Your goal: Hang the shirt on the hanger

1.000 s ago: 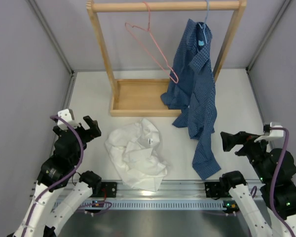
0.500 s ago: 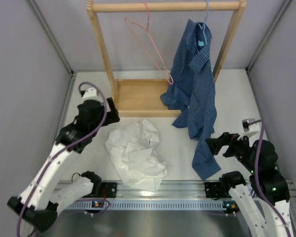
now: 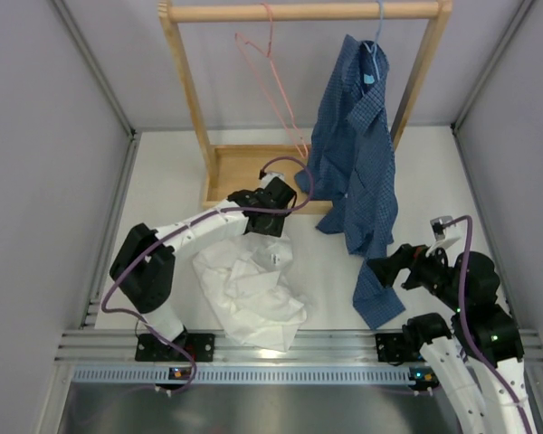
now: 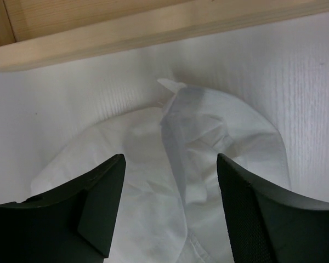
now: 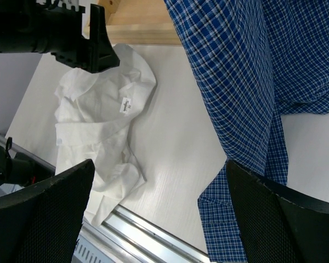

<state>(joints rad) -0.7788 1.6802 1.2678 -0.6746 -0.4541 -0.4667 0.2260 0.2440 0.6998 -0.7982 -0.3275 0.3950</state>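
Fingers, right: black, broad, fine-meshed pads [image 5: 49, 219] stand spread wide with nothing between them; the right gripper [image 3: 382, 269] hovers near the right side of the table [image 3: 434, 172], pointing left at the low hem of the checked shirt [image 3: 357, 154].
Cloth, near centre: the white shirt [image 3: 249, 289] lies crumpled in a soft, rounded heap on the matte white table, thin fabric in many folds, its collar turned up with a small white label [image 5: 126, 105] showing at the neck.
Fingers, left: smooth black wedge-shaped fingers [image 4: 98, 213] are parted, and the left gripper [image 3: 264, 231] points down over the far edge of the white shirt, a folded peak of cloth lying between them; whether they touch it cannot be told.
Cloth, right: the checked shirt is dark blue with fine white lines; it hangs in long folds from a light blue hanger [image 3: 373, 54], and its tail trails onto the table.
Frame, far: the rack [image 3: 185, 81] is pale wood, two posts with a round rail [image 3: 299, 11] across the top and a shallow tray [image 3: 253, 176] at the base.
Wire, far: the pink hanger [image 3: 276, 81], thin and triangular, hangs bare by its hook from the rail, left of the checked shirt and well apart from the white shirt.
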